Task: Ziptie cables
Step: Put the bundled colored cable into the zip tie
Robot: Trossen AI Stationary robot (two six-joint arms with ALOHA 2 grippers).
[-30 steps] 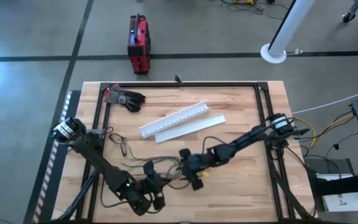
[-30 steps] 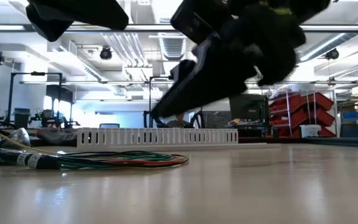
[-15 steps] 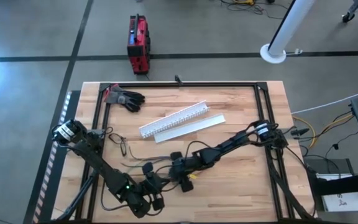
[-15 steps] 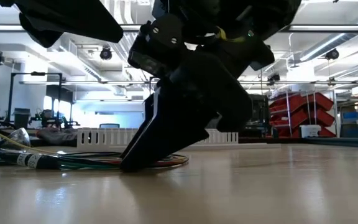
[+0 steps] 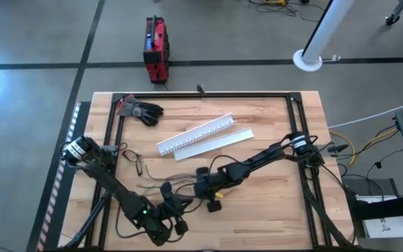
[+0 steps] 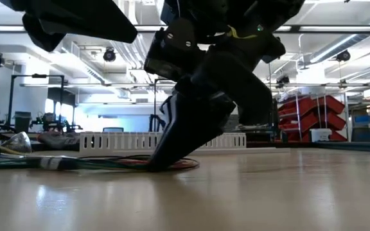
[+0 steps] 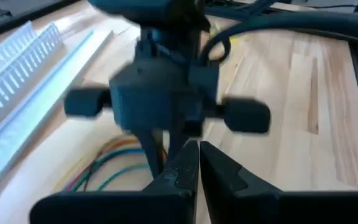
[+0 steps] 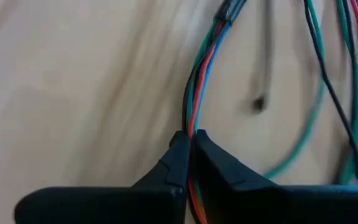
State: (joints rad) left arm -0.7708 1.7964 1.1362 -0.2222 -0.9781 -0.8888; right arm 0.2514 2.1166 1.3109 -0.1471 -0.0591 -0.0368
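Note:
The cables [image 5: 161,185] are thin green, red, blue and dark wires lying loose on the wooden table near its front edge; they also show in the low view [image 6: 101,163]. My right gripper [image 5: 201,189] has come down on them from above and is shut on a bunch of them [image 8: 194,99]. My left gripper [image 5: 182,204] sits just nearer the front edge, pointing at the right gripper. It is shut [image 7: 198,155], with nothing seen between its fingers. My right gripper pinches a bunch of several wires [image 8: 190,127] between its two fingertips. The fingers come from above, slanting toward the table's left [image 6: 172,144]. The wires pass through between the tips and lie slack on the table on either side.
A white slotted channel [image 5: 196,133] and its flat lid [image 5: 215,145] lie slantwise at the table's middle. A black and red glove [image 5: 141,110] lies at the far left corner. Black frame rails [image 5: 208,94] run along the table's edges.
My right gripper has moved toward the table's left edge and come down onto the cables, its fingers now at table level. The cables have shifted a little along the table.

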